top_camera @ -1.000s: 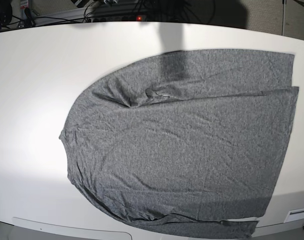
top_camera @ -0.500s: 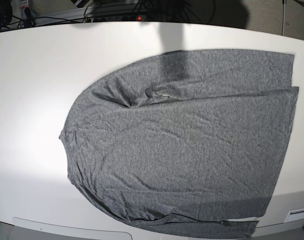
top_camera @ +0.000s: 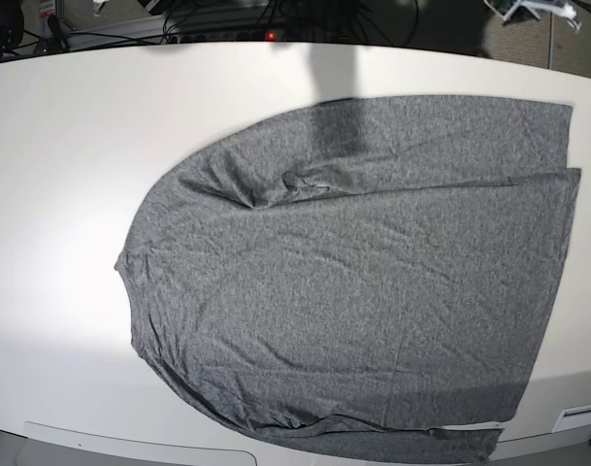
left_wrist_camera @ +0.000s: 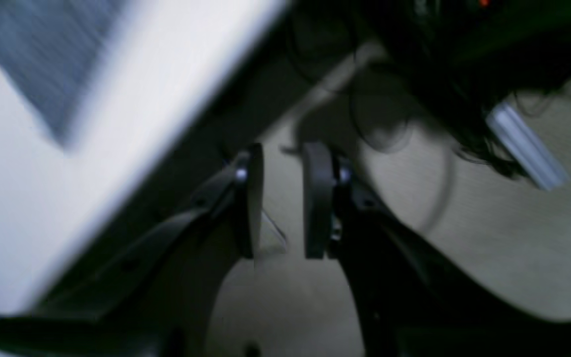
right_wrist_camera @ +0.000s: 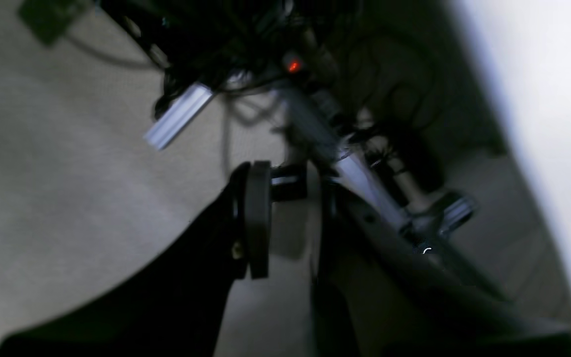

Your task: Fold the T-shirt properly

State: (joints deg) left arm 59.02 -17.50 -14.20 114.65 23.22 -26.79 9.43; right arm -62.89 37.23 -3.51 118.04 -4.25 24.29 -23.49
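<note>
Left gripper [left_wrist_camera: 280, 201]: the jaws stand apart with a clear gap between the two flat pads [left_wrist_camera: 316, 198]. Nothing lies between them. The gripper hangs beyond the table edge; the pale floor [left_wrist_camera: 488, 248] shows through the gap. The picture is motion-blurred.

Right gripper [right_wrist_camera: 288, 218]: the jaws stand apart as well, with a visible gap between the pads [right_wrist_camera: 258, 218] and nothing clamped. This gripper is also off the table, above the floor [right_wrist_camera: 67, 188]. Behind it are a tangle of dark cables [right_wrist_camera: 226, 34], a small red indicator light [right_wrist_camera: 293, 65] and metal stand tubes [right_wrist_camera: 365, 188].

White table [top_camera: 62, 146]: in the left wrist view, its edge [left_wrist_camera: 132, 114] runs diagonally to the left of the gripper. In the right wrist view, the table [right_wrist_camera: 538, 74] occupies the right side.

T-shirt [top_camera: 373, 272]: the heathered grey garment lies spread on the table, well apart from both grippers. In the base view, it covers the centre and right of the tabletop. Its rounded outline faces that view's left. A straight stitched hem [top_camera: 572, 165] runs along the right. A fold line crosses the upper part, with a small bunched crease [top_camera: 305, 180] near the middle. The lower edge reaches the near rim of the table. A blurred grey corner of the T-shirt [left_wrist_camera: 42, 54] appears at the upper left of the left wrist view. Neither arm appears over the table in the base view.
</note>
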